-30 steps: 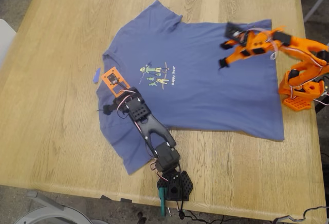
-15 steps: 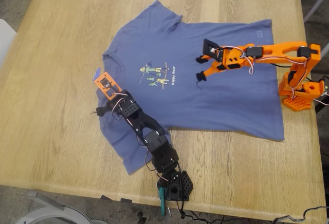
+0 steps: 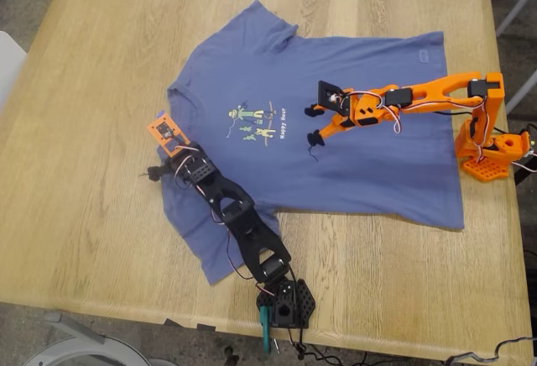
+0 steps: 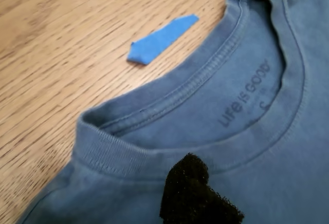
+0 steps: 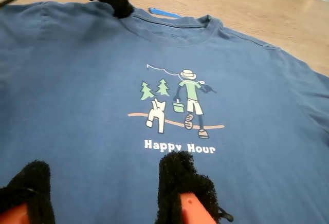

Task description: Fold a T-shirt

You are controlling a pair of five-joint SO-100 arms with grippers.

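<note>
The blue-purple T-shirt [image 3: 352,81] lies flat on the table, collar toward the exterior view's left and print [image 5: 177,108] facing up. My first gripper [image 3: 163,165], on the black arm, hovers at the collar [image 4: 205,88]. Only one black pad [image 4: 189,185] shows in its wrist view, over the collar's rib. Nothing is between its jaws, which look open. My second gripper [image 3: 311,124], on the orange arm, sits over the chest just beside the print. It is open, and its two black pads [image 5: 181,182] stand wide apart above the cloth.
A small blue strip [image 4: 160,40] lies on the bare wood just outside the collar. The orange arm's base [image 3: 491,152] stands at the exterior view's right, beside the hem. The black arm's base [image 3: 287,303] is at the near table edge.
The orange arm has stretched toward the exterior view's left, from the hem side to beside the print. The black arm's gripper has shifted left and up toward the collar.
</note>
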